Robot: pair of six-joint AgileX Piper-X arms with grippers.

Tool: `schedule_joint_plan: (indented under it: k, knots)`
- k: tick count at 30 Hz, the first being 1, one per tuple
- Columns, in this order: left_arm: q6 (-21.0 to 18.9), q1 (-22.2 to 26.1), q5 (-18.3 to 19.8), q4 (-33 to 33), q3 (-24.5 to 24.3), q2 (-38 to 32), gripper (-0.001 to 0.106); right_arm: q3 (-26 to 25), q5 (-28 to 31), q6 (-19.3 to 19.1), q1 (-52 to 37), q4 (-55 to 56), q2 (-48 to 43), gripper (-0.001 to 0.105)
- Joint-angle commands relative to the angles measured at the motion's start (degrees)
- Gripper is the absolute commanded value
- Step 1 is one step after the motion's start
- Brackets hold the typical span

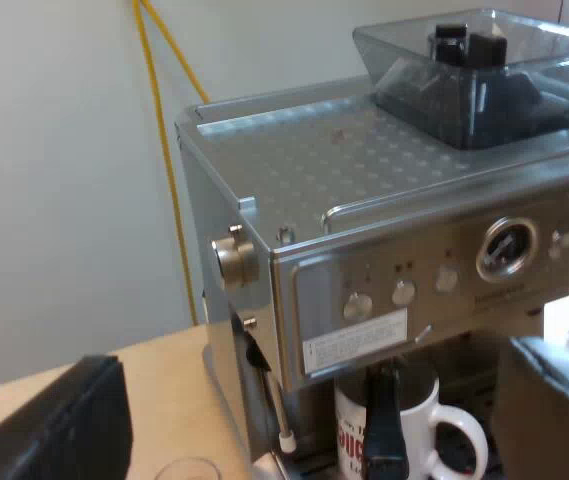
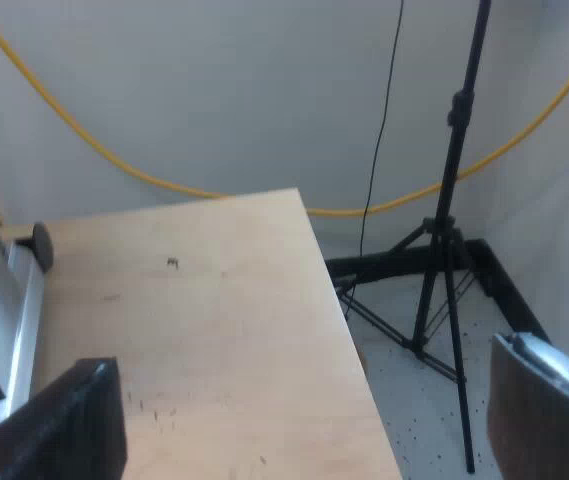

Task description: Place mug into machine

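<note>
Two black fingers (image 1: 59, 425) of the left gripper (image 1: 309, 400) stand wide apart with nothing between them, raised near the upper corner of the espresso machine (image 1: 364, 180). Just past them the rim of a measuring glass (image 1: 186, 468) shows on the wooden table (image 1: 154, 380), close to the machine's side.

Under the machine's front sits the mug (image 1: 419, 415). It is upright with its mouth up, so its long axis runs straight up and down. Its handle loop juts out sideways along the machine's front, on the side away from the steam wand (image 1: 276, 405). The mug is white and glossy, with red lettering on its wall. The lettering is partly hidden by the holder's dark handle (image 1: 384, 430), which hangs in front of it.

Higher up is a round gauge (image 1: 507, 248), and on top the smoky bean hopper (image 1: 474, 70).

The right gripper (image 2: 304, 400) is likewise spread wide and empty, above the table's bare wood. A black tripod (image 2: 458, 110) stands on the floor beyond, and a yellow cable (image 2: 164, 186) sags along the wall.
</note>
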Motion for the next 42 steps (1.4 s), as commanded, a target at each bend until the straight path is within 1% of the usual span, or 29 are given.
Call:
schedule_joint_plan:
  k: [1,3,5,9,11,14,20,24,27,30,33,35,36,37,39,42]
  knots:
    - [2.49,0.13,-0.34,0.27,0.5,-2.18,0.085,1.97,-0.61,-0.49,-0.21,-0.45,-4.15,0.099]
    - [2.55,0.13,-0.57,0.27,1.53,-3.63,0.085,2.93,-0.61,-0.51,-0.21,-0.33,-6.74,0.099]
    - [1.35,0.13,-0.46,1.98,2.98,-5.4,0.085,3.68,-0.61,-0.51,-0.21,-0.32,-10.29,0.099]
    - [1.26,0.13,-0.46,3.47,4.56,-7.77,0.085,3.8,-0.61,-0.51,-0.21,0.68,-14.27,0.099]
    - [1.26,0.13,-0.46,4.88,6.48,-11.42,0.085,3.8,-0.61,-0.51,-0.21,3.47,-18.85,0.099]
    - [1.26,0.13,-0.46,6.4,7.54,-15.02,0.085,3.8,-0.61,-0.51,-0.21,6.29,-21.89,0.099]
    - [1.26,0.13,-0.46,8.04,7.6,-20.97,0.085,3.8,-0.61,-0.51,-0.21,9.96,-28.08,0.099]
    - [0.82,0.13,-0.46,11.26,7.6,-24.73,0.085,3.8,-0.61,-0.51,-0.21,11.65,-32.52,0.099]
    - [0.58,0.13,-0.46,14.03,7.6,-27.25,0.085,3.49,-0.09,-0.51,-0.21,15.39,-32.73,0.099]
    - [-0.34,0.13,-0.46,16.08,7.6,-29.8,0.085,3.97,-2.16,-0.51,-0.21,17.93,-32.7,0.099]
    - [-1.14,0.13,-0.46,20.09,7.6,-32.88,0.085,3.96,-4.33,-0.51,-0.21,18.99,-32.7,0.099]
    - [-1.13,0.13,-0.46,25.05,7.13,-32.84,0.085,4.1,-4.67,-0.51,-0.21,19.16,-32.7,0.099]
    - [-1.13,0.13,-0.46,26.35,7.21,-32.81,0.085,4.13,-4.68,-0.51,-0.21,19.16,-32.7,0.099]
    - [-0.75,0.13,-1.25,27.48,7.41,-32.83,0.085,4.26,-4.66,-0.51,-0.21,19.33,-32.7,0.099]
    - [-0.38,0.13,-1.75,28.1,7.86,-32.83,0.085,4.55,-5.21,-0.51,-0.21,19.31,-32.7,0.099]
    - [0.23,0.13,-1.83,26.69,9.36,-32.83,0.085,5.55,-6.04,-0.51,-0.21,18.92,-32.7,0.099]
